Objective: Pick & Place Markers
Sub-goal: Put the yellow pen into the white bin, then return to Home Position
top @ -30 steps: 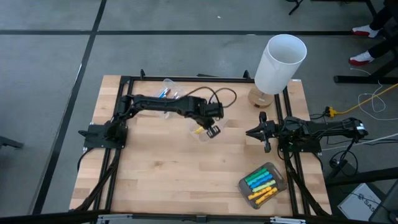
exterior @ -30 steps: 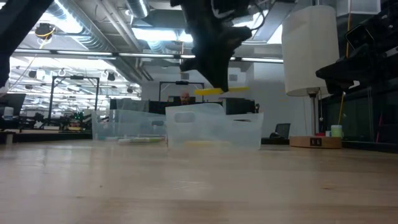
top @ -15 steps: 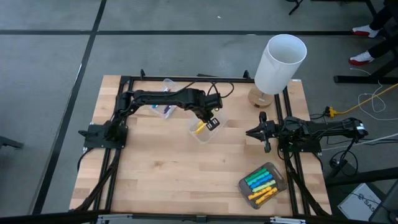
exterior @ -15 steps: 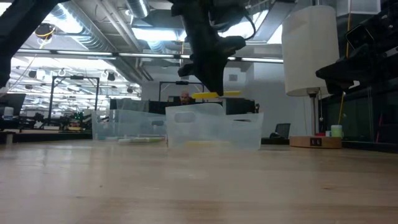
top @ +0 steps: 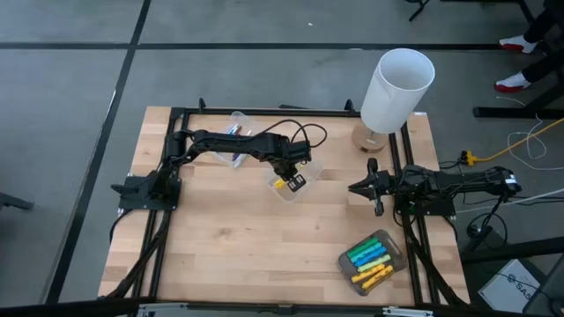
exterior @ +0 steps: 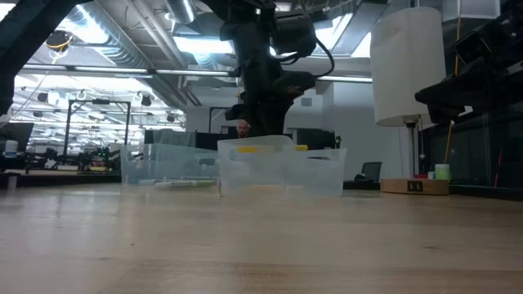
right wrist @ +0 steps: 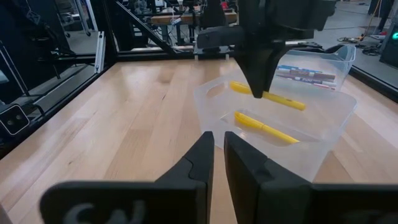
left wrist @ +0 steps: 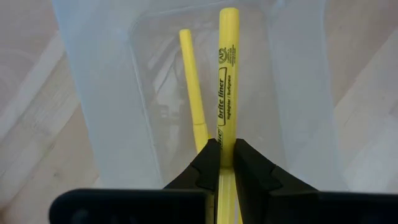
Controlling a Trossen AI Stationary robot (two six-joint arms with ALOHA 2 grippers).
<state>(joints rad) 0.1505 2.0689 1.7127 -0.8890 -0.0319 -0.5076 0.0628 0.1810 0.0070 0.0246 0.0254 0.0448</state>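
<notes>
My left gripper [left wrist: 226, 144] is shut on a yellow marker [left wrist: 225, 74] and stands over a clear tub [top: 287, 187] at the table's middle. In the low view the marker [exterior: 278, 149] is level with the tub's rim. A second yellow marker [left wrist: 193, 93] lies flat on the tub's bottom. Another clear tub [top: 236, 134] at the far left holds markers of several colours. A third tub [top: 370, 258] near the right front holds several green, blue and yellow markers. My right gripper [right wrist: 218, 146] waits shut at the right edge, holding nothing. My left gripper pinches the yellow marker's barrel [left wrist: 225, 138] between its two fingers, somewhat off the middle toward one end. The fingers come steeply from above and lie across the marker. The marker [right wrist: 273, 98] hangs level, clear of the tub's bottom and of the marker below it.
A white lamp [top: 398, 84] on a wooden base stands at the far right corner. Black frame rails [top: 264, 111] run along the table's far, left and right sides. Bare wood [top: 247, 246] lies toward the near edge.
My left gripper has gone down toward the middle tub, shifting slightly toward the far edge and then the left edge. The yellow marker has stayed level in its hold and has sunk from well above the tub to the height of its rim.
</notes>
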